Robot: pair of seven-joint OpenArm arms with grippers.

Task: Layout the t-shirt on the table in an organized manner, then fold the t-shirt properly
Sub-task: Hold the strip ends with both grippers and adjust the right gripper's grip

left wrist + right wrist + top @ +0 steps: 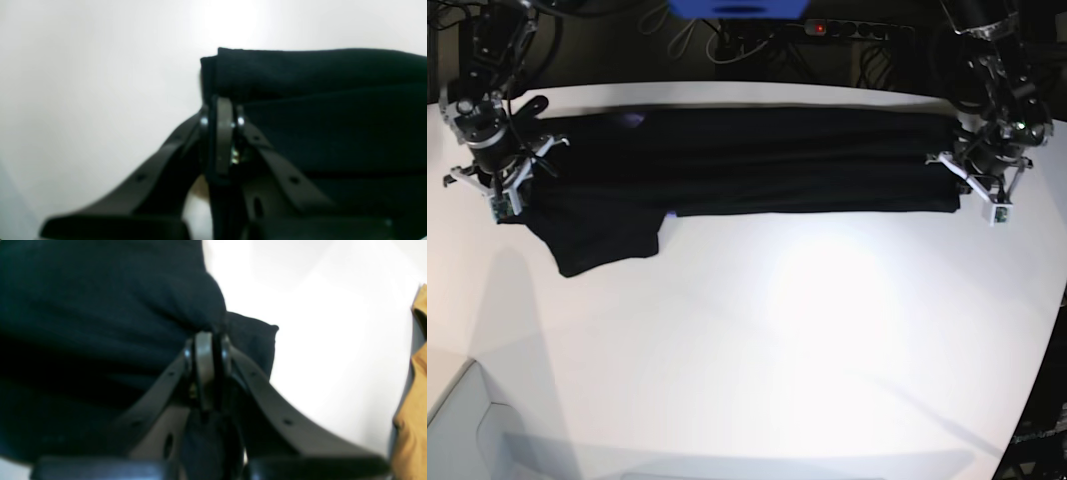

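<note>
Beyond the far edge of the white worktop (pixel 757 330) the room lies in deep shadow, nearly black. A power strip (pixel 852 30) lies back there with a small red light glowing on it, and loose cables (pixel 689 38) trail beside it. A bright blue object (pixel 735 8) sits at the top edge of the base view, cut off by the frame. Light falls from above, leaving a broad soft glare on the white surface and faint grey shadows toward the near side. At the lower left corner a pale grey ledge (pixel 462 420) adjoins the curved edge. In the right wrist view, a tan-brown cloth (pixel 413 400) shows at the right margin, blurred
</note>
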